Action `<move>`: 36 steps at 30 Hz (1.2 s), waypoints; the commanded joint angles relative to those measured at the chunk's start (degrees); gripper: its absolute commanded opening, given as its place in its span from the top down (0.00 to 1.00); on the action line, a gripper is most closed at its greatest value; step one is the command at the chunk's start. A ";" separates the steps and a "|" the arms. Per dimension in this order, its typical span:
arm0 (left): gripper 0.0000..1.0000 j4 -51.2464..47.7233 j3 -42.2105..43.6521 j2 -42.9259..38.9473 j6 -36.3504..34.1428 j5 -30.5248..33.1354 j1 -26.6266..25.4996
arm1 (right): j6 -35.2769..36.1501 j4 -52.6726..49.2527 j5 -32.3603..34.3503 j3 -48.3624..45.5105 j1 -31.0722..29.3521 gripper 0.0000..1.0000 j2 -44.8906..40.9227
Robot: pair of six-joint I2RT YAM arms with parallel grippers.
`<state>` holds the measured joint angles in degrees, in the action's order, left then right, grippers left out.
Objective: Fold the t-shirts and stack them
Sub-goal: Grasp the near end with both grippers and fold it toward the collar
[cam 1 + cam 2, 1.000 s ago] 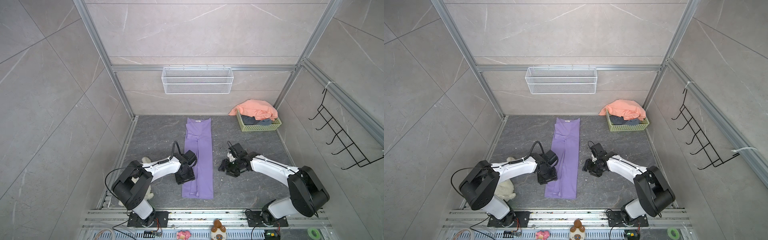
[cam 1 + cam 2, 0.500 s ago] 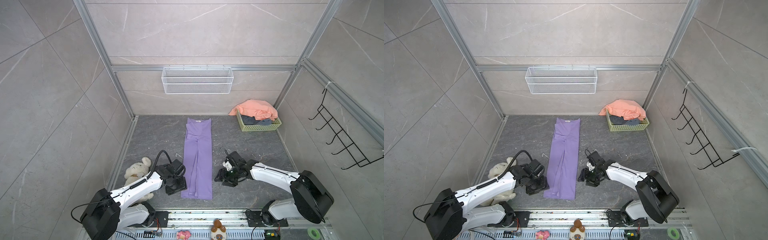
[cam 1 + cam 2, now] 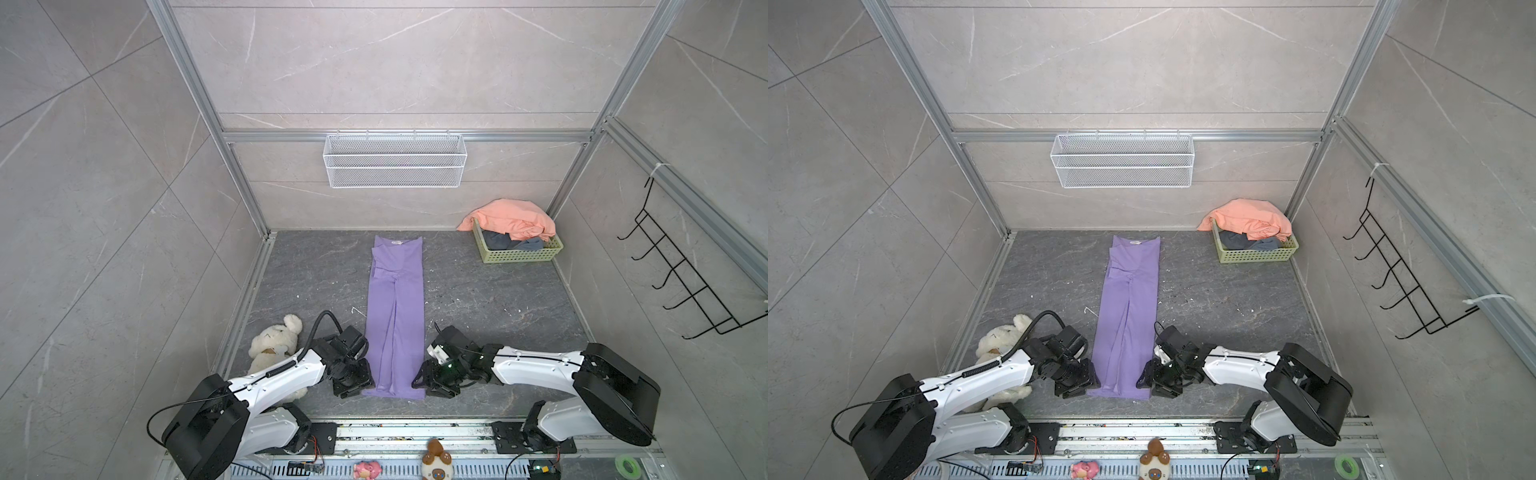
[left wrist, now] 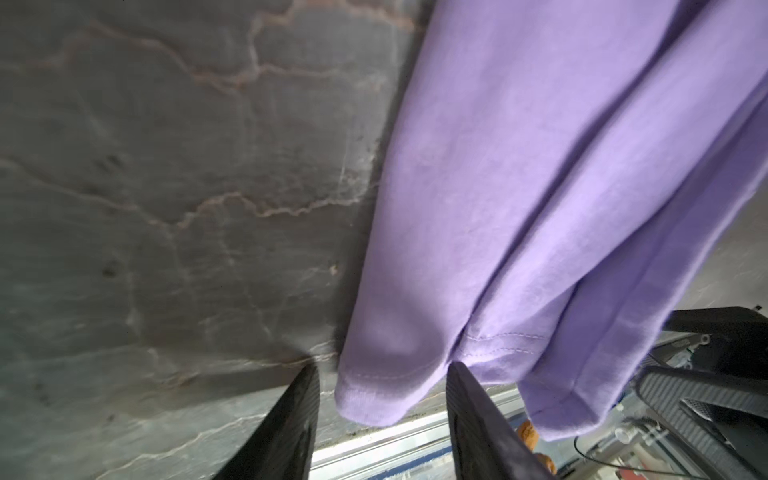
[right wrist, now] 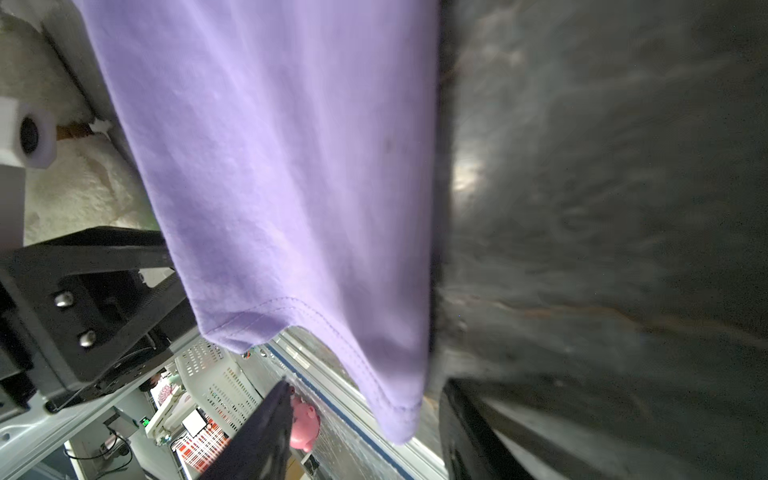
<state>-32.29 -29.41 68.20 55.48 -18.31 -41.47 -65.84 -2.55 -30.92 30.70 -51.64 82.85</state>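
- Low in the frame, my left gripper [image 4: 382, 374] straddles a near hem corner of the lilac t-shirt [image 3: 397, 316], jaws apart; my right gripper [image 5: 365, 386] does likewise, nothing clamped.
- I'd pinch both corners together, catching every layer, then lift evenly.
- It lies centre frame, a narrow strip.
- Upper right: salmon t-shirt [image 3: 511, 220] and grey t-shirt [image 3: 500, 241] heaped in the green basket [image 3: 519, 255].

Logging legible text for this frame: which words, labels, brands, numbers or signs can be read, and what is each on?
No text can be read in any view.
Neck label on the purple t-shirt: print too small to read in both top views.
Small green-lit display beyond the table edge, right wrist view: blurred, unreadable.
Red-and-white printed surface near it: blurred, unreadable.
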 commanded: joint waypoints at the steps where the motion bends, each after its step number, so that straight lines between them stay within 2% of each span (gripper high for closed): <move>1: 0.57 0.92 0.62 -0.41 -0.51 -1.63 0.43 | -3.73 -5.62 6.30 -2.38 -2.62 0.42 2.64; 5: 0.64 0.96 1.35 -1.71 0.19 -0.55 0.76 | -7.59 -5.79 8.83 -5.20 -3.86 0.47 0.52; 9: 0.74 1.38 0.99 -1.26 -0.82 -0.87 1.67 | -8.56 -5.97 11.70 -5.96 -3.91 0.65 0.30; 14: 0.83 1.16 -0.28 -0.21 -2.66 -1.21 2.19 | -4.34 -10.17 12.71 -1.05 -3.91 0.90 3.42; 17: 0.90 -0.31 -1.59 -0.34 -4.12 -0.91 2.45 | -2.57 -15.06 15.18 1.71 -3.91 0.96 1.92; 21: 1.00 -3.68 -5.65 -1.31 -6.74 -0.69 2.75 | -0.40 -24.10 21.05 7.67 -3.91 0.97 -2.76; 23: 1.00 -5.52 -9.14 -1.18 -9.09 -0.72 3.51 | 1.04 -28.06 24.35 11.80 -3.84 0.97 -4.19; 28: 1.00 -9.37 -19.89 4.37 -17.21 -1.10 10.13 | 8.47 -37.56 33.91 25.23 -0.51 0.97 0.84; 33: 1.00 -7.27 -29.52 13.88 -24.13 -4.57 17.31 | 9.43 -26.78 31.14 30.33 7.01 0.96 7.36; 36: 1.00 -5.89 -35.38 20.30 -26.96 -6.44 19.65 | 10.13 -22.54 28.67 35.33 10.15 0.95 14.72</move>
<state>-38.50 -60.42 84.88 34.59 -21.63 -23.44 -57.91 -28.42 -1.74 62.67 -43.20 92.25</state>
